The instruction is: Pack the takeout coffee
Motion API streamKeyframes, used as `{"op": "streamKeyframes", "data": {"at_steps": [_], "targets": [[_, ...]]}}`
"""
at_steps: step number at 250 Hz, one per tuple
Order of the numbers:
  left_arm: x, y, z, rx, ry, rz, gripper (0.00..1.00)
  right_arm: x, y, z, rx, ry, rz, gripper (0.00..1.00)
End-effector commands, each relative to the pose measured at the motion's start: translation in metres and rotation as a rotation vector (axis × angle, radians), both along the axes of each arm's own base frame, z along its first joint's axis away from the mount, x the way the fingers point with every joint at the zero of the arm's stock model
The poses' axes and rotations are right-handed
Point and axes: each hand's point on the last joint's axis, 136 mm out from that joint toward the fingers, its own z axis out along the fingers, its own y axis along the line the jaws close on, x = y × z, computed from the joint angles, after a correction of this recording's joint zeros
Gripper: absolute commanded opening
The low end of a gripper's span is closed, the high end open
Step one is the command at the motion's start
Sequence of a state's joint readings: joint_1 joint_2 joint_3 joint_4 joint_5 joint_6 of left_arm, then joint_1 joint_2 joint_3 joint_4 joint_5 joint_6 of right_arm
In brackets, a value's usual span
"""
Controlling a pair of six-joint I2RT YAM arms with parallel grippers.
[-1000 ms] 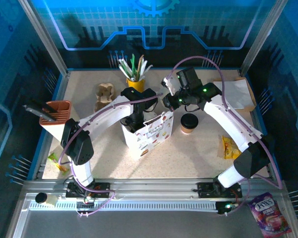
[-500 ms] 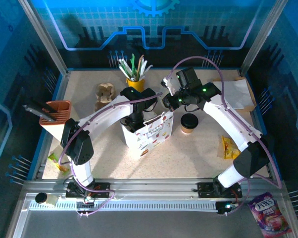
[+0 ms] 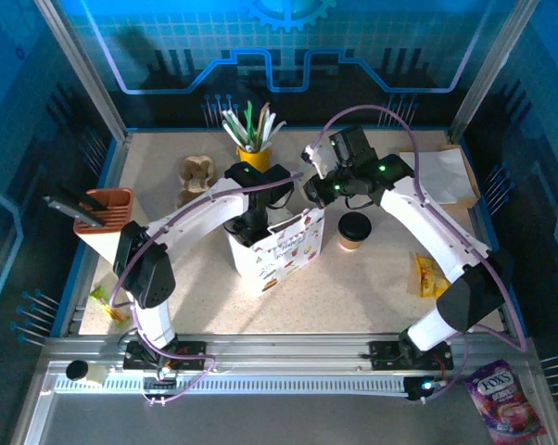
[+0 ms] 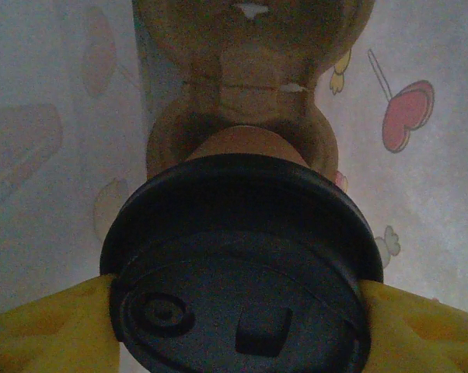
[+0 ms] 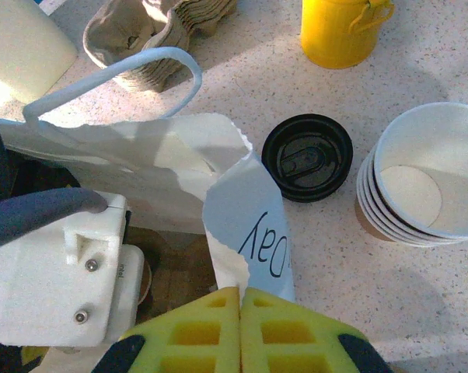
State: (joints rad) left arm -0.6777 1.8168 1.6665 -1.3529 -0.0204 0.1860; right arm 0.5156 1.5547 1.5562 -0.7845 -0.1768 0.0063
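One takeout coffee, a kraft cup with a black lid (image 4: 242,256), is low inside the white paper bag (image 3: 277,250). My left gripper (image 4: 242,311) is shut on its lid, a yellow finger (image 4: 47,330) on each side. Below the cup lies a brown cardboard carrier (image 4: 249,93). From above, my left gripper (image 3: 253,230) reaches down into the bag's mouth. The second takeout coffee (image 3: 354,229) stands on the table right of the bag, its black lid (image 5: 307,157) up. My right gripper (image 5: 241,299) is shut on the bag's torn top edge (image 5: 246,225) and holds it up; from above, that gripper (image 3: 314,197) sits at the bag's right corner.
A stack of lidless cups (image 5: 424,179) stands close beside a loose black lid. The yellow utensil cup (image 3: 253,153) and spare cardboard carriers (image 3: 196,178) are behind the bag. An orange holder (image 3: 107,211) is at far left, a yellow snack packet (image 3: 431,275) at right.
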Motion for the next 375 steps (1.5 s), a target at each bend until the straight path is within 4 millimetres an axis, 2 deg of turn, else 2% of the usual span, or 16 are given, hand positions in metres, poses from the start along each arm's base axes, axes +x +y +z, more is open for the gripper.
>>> {"op": "streamKeyframes", "data": {"at_steps": [1, 55, 173, 375], "targets": [[-0.006, 0.006, 0.014, -0.007, 0.011, 0.004, 0.53, 0.005, -0.002, -0.003, -0.007, 0.009, 0.003, 0.08], [-0.007, 0.006, 0.018, -0.011, 0.011, 0.006, 0.53, 0.005, -0.001, -0.006, -0.008, 0.015, 0.005, 0.08], [-0.006, 0.003, 0.004, 0.007, 0.049, 0.0, 0.53, 0.005, -0.001, -0.006, -0.008, 0.017, 0.005, 0.08], [-0.004, 0.004, 0.006, 0.001, 0.035, 0.0, 0.53, 0.005, -0.001, -0.004, -0.007, 0.012, 0.006, 0.08]]}}
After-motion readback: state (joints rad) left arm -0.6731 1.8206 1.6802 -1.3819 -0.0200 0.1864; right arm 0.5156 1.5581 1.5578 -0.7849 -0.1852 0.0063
